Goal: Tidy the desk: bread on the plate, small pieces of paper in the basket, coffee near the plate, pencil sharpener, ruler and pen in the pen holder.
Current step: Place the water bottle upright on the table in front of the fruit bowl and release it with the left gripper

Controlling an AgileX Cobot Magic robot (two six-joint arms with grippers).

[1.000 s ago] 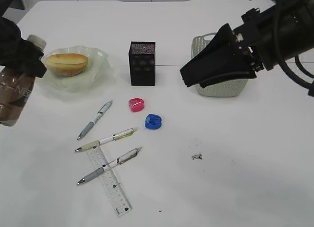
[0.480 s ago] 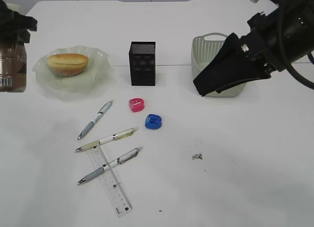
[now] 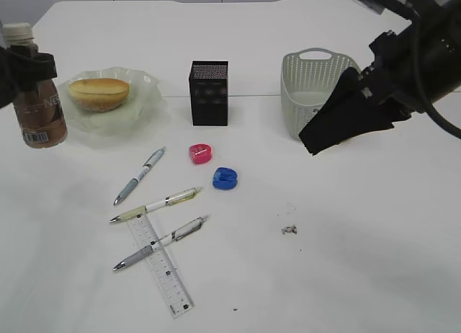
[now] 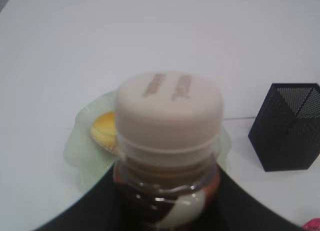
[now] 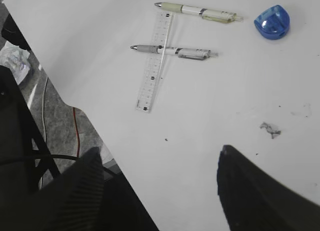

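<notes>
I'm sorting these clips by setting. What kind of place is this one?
Probably a lab or test bench staged as a desk: a plain white table carries pens, a ruler, a mesh pen holder and a plate with bread, while cables lie on the floor beside it.

The left gripper sits at the far left edge of the scene, jaws closed around the neck of an upright coffee bottle — only a dark part of the arm shows beside it. The right arm reaches in from the upper right, its wrist angled down and leftward. The right gripper hangs above the table with its two dark fingers spread wide apart — nothing between them.
</notes>
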